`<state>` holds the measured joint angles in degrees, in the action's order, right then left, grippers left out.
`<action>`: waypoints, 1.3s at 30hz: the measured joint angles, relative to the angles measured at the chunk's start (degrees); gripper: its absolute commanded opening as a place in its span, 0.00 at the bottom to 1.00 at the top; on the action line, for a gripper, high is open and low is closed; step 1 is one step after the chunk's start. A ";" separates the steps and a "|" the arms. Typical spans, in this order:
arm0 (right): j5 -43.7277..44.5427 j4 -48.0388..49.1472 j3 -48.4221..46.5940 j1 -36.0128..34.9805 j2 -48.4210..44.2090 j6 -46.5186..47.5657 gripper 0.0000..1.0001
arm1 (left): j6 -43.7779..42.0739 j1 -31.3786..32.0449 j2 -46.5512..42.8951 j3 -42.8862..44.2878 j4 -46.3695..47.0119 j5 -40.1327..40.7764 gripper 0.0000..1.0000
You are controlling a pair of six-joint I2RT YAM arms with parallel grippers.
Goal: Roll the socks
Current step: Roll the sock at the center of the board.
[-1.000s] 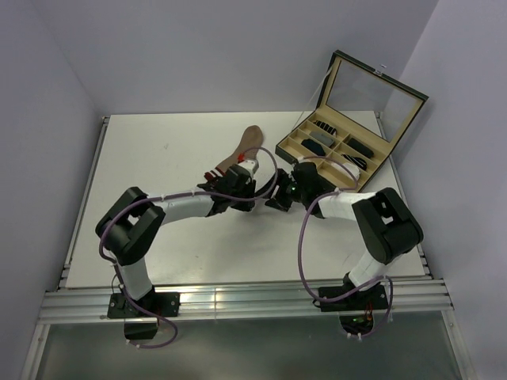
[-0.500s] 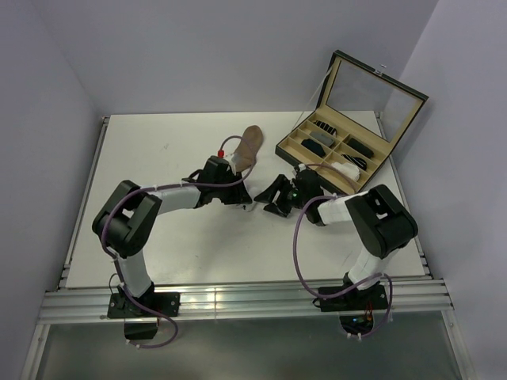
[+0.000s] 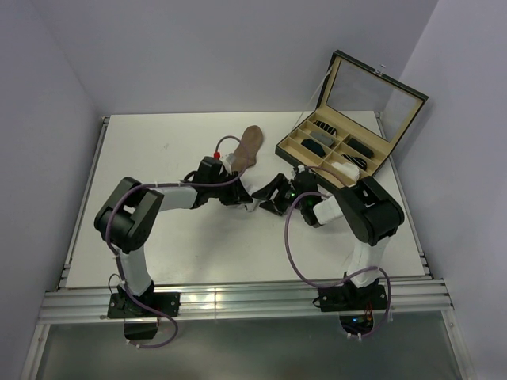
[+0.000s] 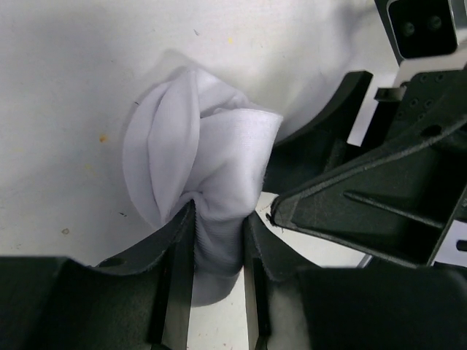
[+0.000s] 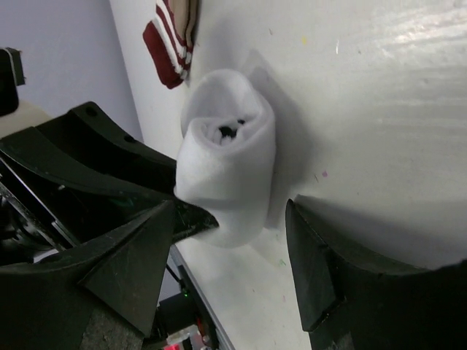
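Observation:
The white sock (image 4: 191,138) is a loose roll lying on the table, and my left gripper (image 4: 219,213) is shut on its lower end. Seen from above, the roll (image 3: 251,208) is only a small white patch between the left gripper (image 3: 244,199) and the right gripper (image 3: 268,203). My right gripper (image 5: 233,255) is open, with the roll's open end (image 5: 228,179) just ahead of its fingertips and a gap to the right finger (image 5: 321,270). The tan-brown sock (image 3: 245,147) lies flat behind them. Its red-and-white cuff (image 5: 171,33) is next to the left arm.
An open box (image 3: 372,91) with a raised lid stands at the back right, with small dark sock rolls (image 3: 326,131) in its compartments. The white table (image 3: 158,237) has a metal rail along its near edge. Grey walls close in on both sides.
The right gripper has dropped a little lower, the left one staying at about the same height. The white sock is still between the two grippers.

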<state>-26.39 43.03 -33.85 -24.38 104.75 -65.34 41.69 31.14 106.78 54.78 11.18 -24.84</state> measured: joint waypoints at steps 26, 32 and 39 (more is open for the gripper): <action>-0.37 0.09 -1.51 0.15 2.60 -0.24 0.00 | 2.67 0.07 -2.27 -3.26 0.63 -0.90 0.76; 0.11 -4.96 -2.49 -0.07 0.74 1.36 0.00 | -0.87 6.34 -9.60 -3.67 -10.45 17.66 0.81; 0.42 -10.95 -4.63 -0.26 -0.39 2.62 0.00 | -9.27 25.92 -13.99 -3.69 -12.96 48.74 0.82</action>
<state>-25.98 32.08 -38.48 -24.64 104.36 -62.72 32.42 57.06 92.79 51.09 -1.78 23.90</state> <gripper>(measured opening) 0.350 0.811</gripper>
